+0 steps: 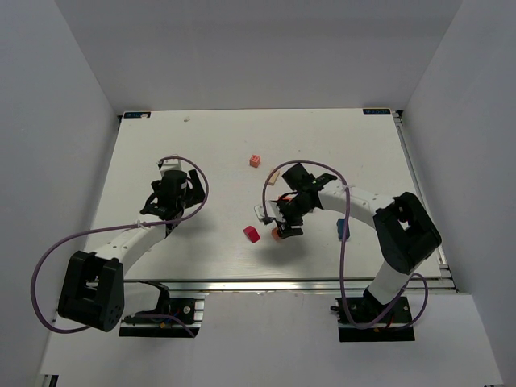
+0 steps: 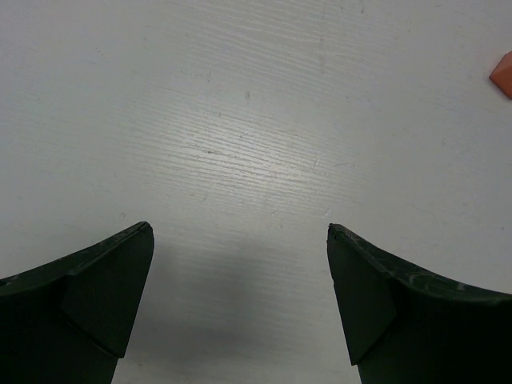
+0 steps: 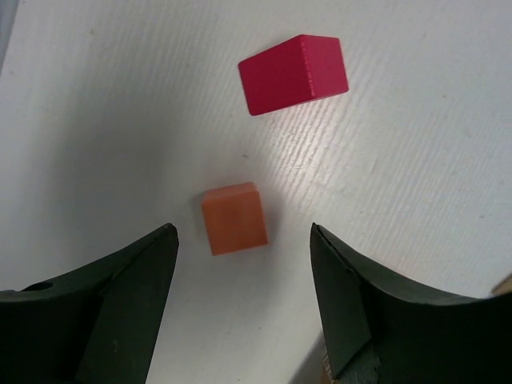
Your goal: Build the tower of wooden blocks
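Observation:
No stack shows; the blocks lie loose on the white table (image 1: 210,145). My right gripper (image 1: 284,222) hangs open just above an orange cube (image 1: 276,234). In the right wrist view the orange cube (image 3: 234,217) lies just ahead of the gap between the fingertips of the right gripper (image 3: 240,240), untouched. A magenta-red block (image 1: 251,234) lies to its left and also shows in the right wrist view (image 3: 294,74). A salmon cube (image 1: 255,160) lies further back. A blue block (image 1: 342,230) lies by the right forearm. My left gripper (image 1: 171,193) is open and empty over bare table (image 2: 239,228).
The salmon cube's corner shows at the right edge of the left wrist view (image 2: 504,74). Grey walls enclose the table on three sides. The aluminium rail (image 1: 282,284) runs along the near edge, with the arm bases in front of it.

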